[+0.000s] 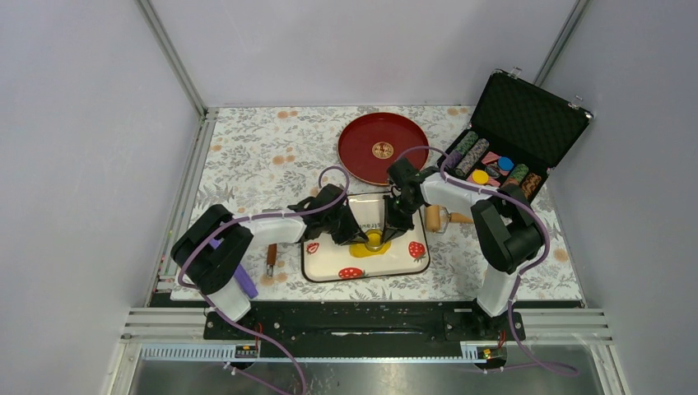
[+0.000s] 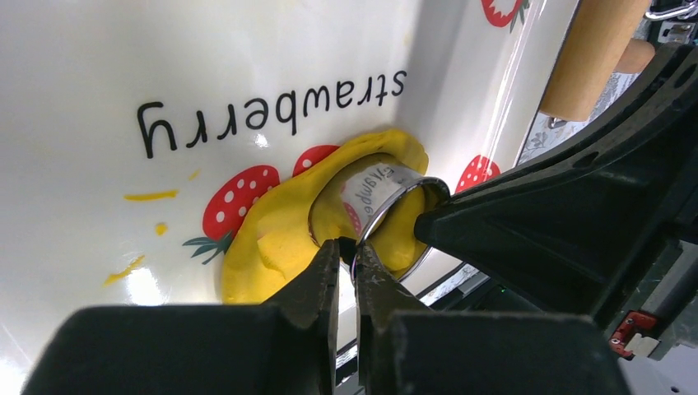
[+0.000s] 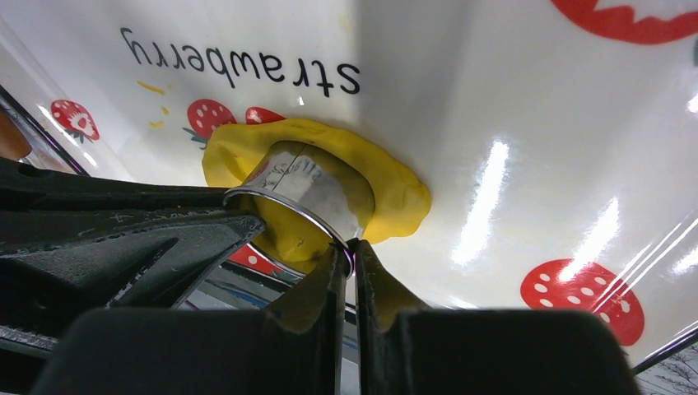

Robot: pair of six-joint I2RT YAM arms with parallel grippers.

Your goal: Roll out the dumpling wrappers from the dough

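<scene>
Left tool (image 2: 347, 251) and right tool (image 3: 347, 257) are each pinched tight on the rim of the ring cutter (image 3: 317, 185). It's sunk into the flattened dough (image 1: 366, 249) on the strawberry tray (image 1: 395, 263), mid-frame from above. I'd press evenly, twist slightly, and lift level for a clean circle.

Both arms reach inward and meet low from opposite sides. The left gripper (image 2: 347, 253) and right gripper (image 3: 350, 257) each pinch the ring's (image 3: 317, 185) rim, fingers nearly together.
</scene>
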